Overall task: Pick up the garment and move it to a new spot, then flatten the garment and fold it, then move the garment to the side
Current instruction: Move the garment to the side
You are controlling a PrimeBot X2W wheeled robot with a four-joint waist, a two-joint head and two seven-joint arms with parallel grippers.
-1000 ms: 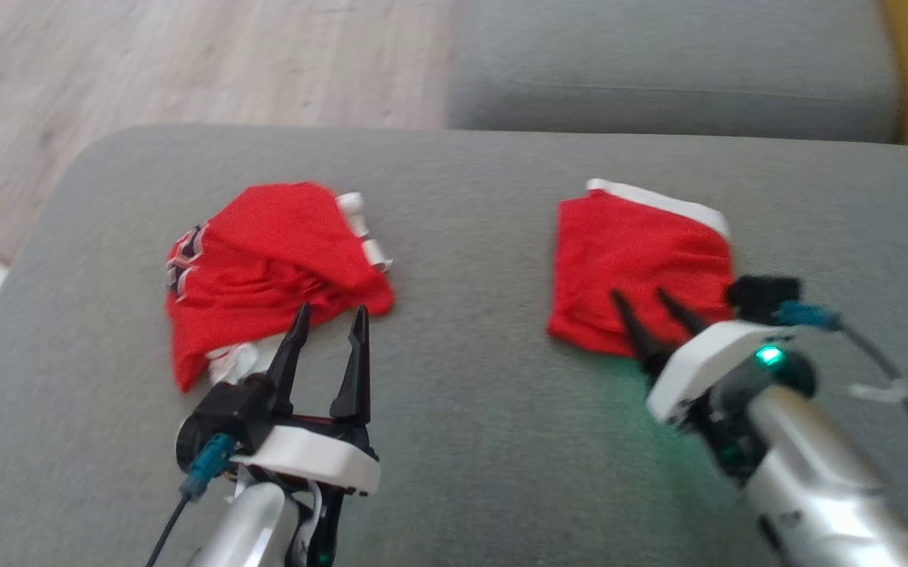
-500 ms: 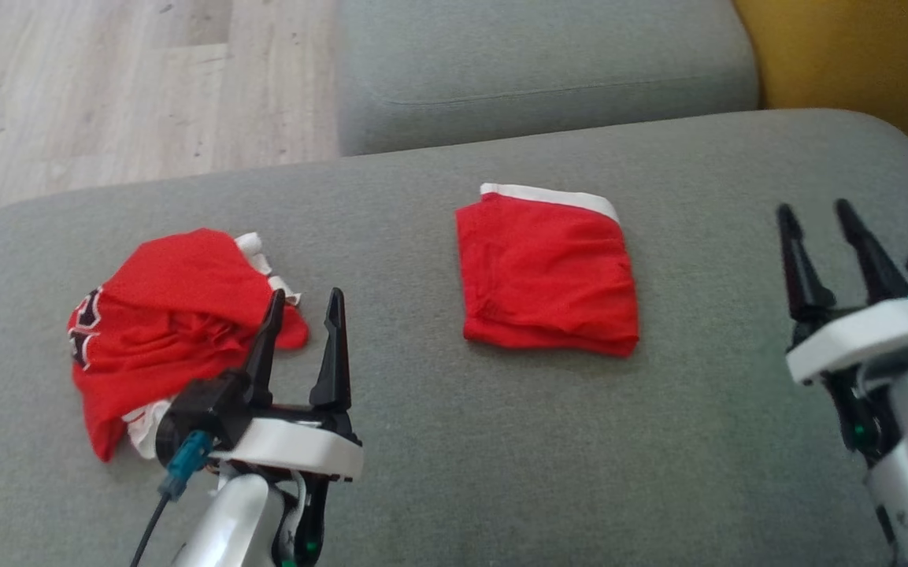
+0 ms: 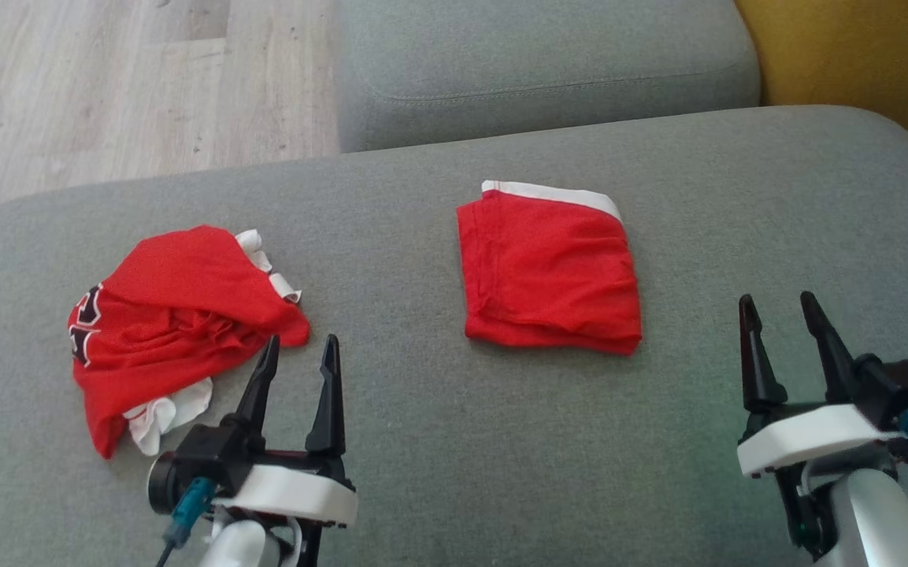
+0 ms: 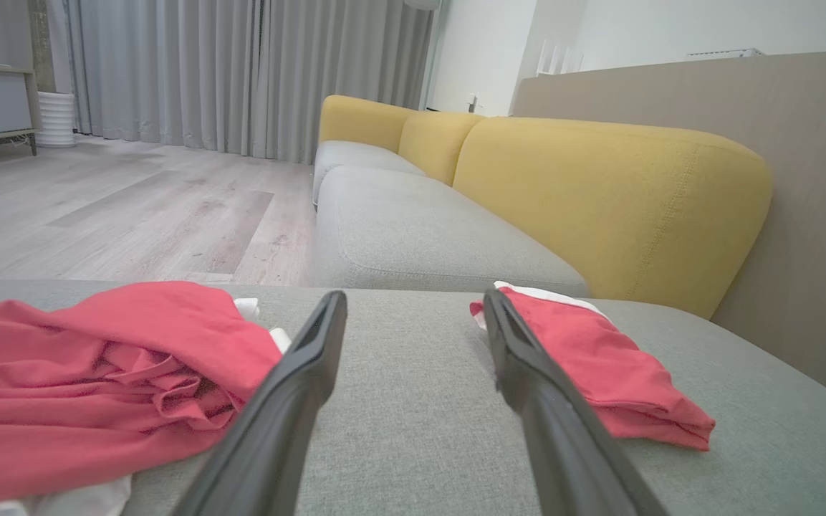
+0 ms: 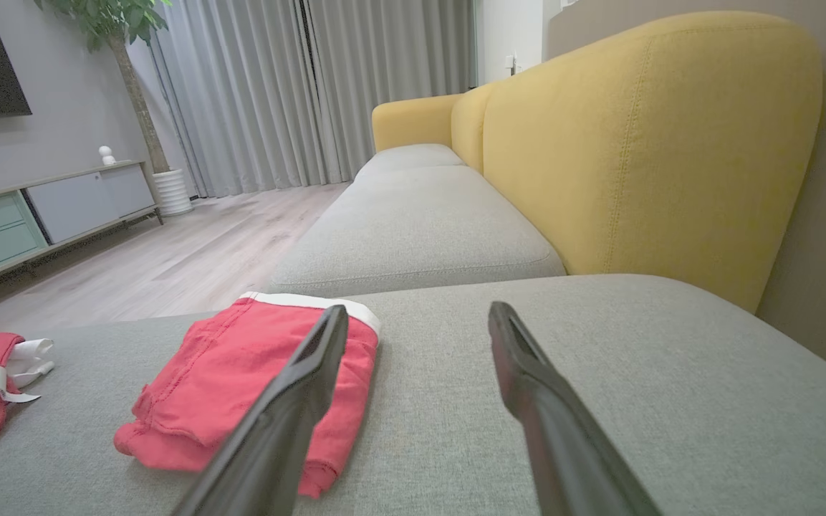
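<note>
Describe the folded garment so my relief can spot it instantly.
On the grey seat cushion before the robot lie two red garments. The folded garment sits right of centre, nearer the yellow backrest. Unlike the crumpled garment at left, it is a flat rectangle with a white far edge.

No word, number or brand can be read anywhere. The nearest thing to lettering is a black-and-white print (image 3: pixel 85 319) on the crumpled red jersey (image 3: pixel 178 315), at the 9 o'clock edge of that heap in the head view. Folds cut it off, so no character can be made out. The white strips (image 3: pixel 268 272) at the heap's 1 o'clock edge look blank.
</note>
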